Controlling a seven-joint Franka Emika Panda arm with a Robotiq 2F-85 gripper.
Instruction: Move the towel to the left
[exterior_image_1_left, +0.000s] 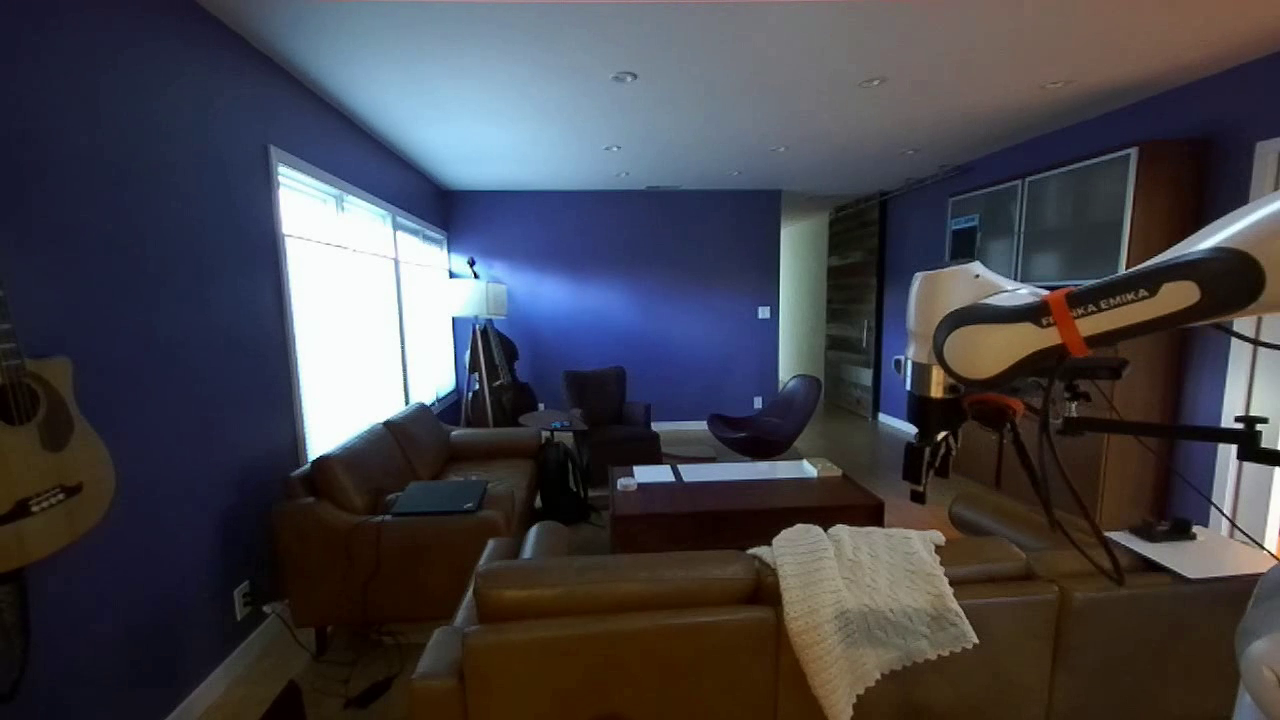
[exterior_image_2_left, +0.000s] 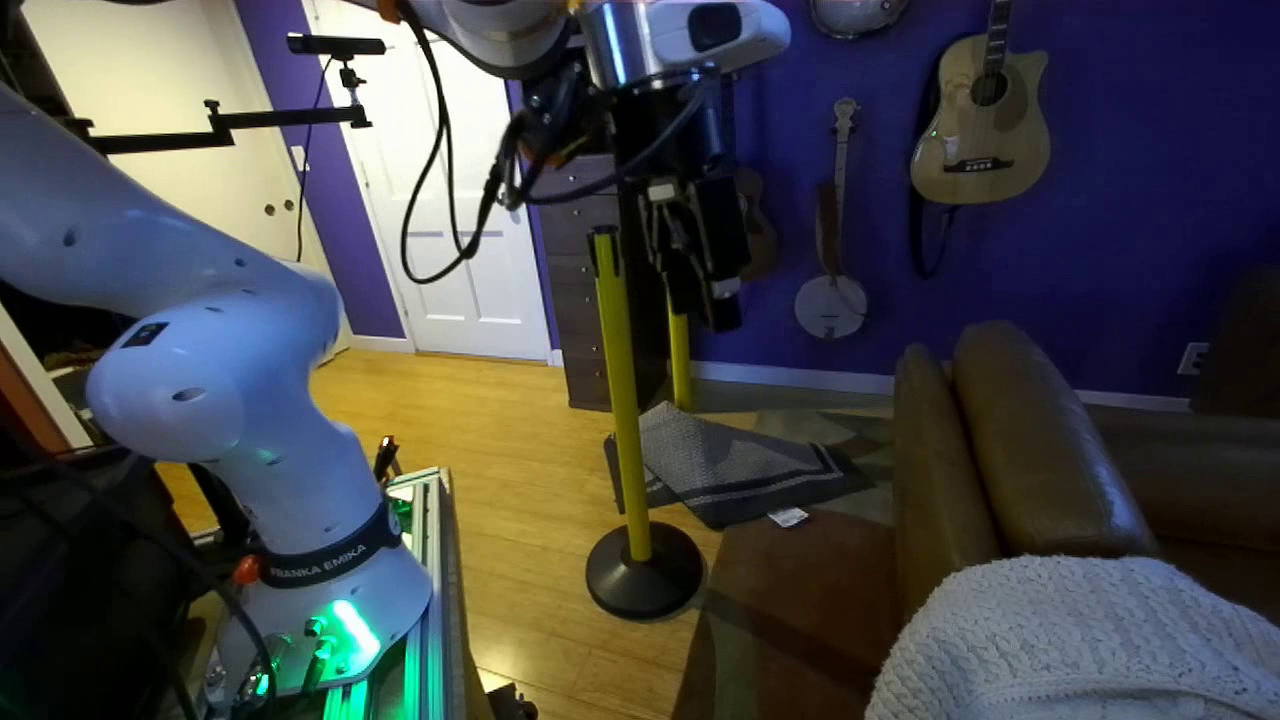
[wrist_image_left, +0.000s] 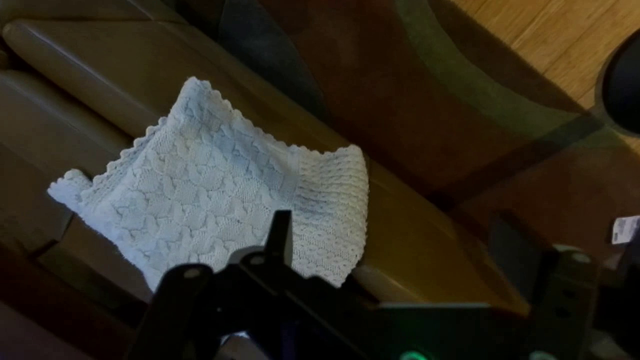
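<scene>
1. In an exterior view, the towel (exterior_image_1_left: 870, 600) hangs over the back of the sofa (exterior_image_1_left: 620, 650), one corner trailing low. My fingers (exterior_image_1_left: 914, 468) point down in the air, higher than the towel and apart from it.
2. In an exterior view, a yellow post (exterior_image_2_left: 622, 400) stands near a grey cloth (exterior_image_2_left: 740, 465) on the floor (exterior_image_2_left: 530, 500). A guitar (exterior_image_2_left: 975, 150) hangs on the purple wall (exterior_image_2_left: 1150, 180). The towel fills the bottom right corner, well apart from my fingers.
3. In the wrist view, my fingers are spread wide; one tip shows against the towel, the other off to its right.
4. There the towel lies creased across the sofa, with a scalloped edge, and a rug (wrist_image_left: 365, 65) spreads alongside.
</scene>
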